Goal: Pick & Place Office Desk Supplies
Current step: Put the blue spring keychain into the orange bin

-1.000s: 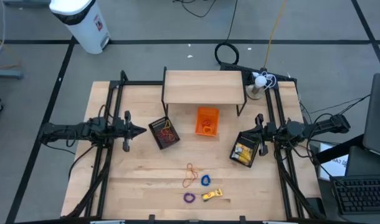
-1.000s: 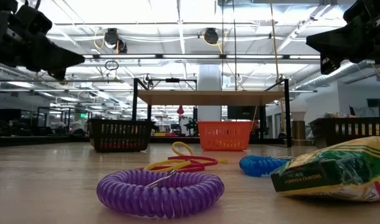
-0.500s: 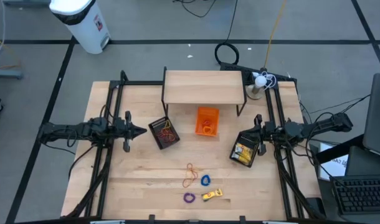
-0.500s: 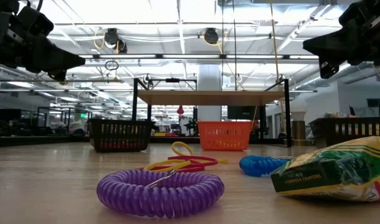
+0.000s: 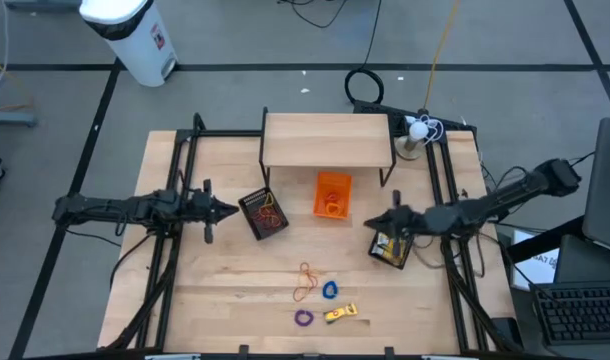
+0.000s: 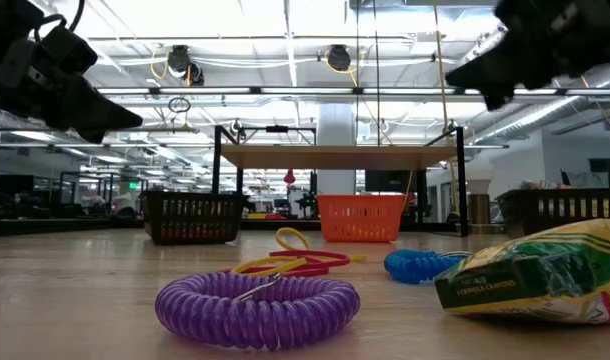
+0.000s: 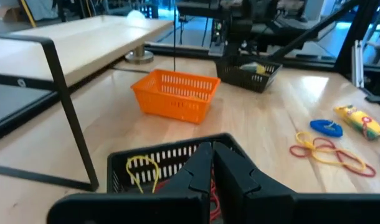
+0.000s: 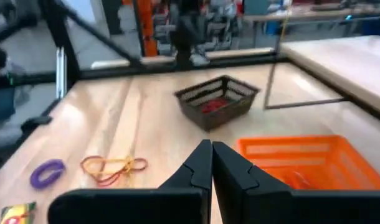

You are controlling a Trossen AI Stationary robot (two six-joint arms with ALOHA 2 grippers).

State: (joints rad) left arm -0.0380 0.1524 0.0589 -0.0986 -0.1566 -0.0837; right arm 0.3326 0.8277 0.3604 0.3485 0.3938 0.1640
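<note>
Left gripper shut, holds nothing, hovers beside black basket, which contains rubber bands. Right gripper shut, empty, hangs over inner edge of second black basket holding yellow pack. Orange basket between the two, in front of wooden shelf. Loose supplies on table near front edge: orange-red rubber bands, blue ring, purple coil ring, yellow crayon pack just beside it
</note>
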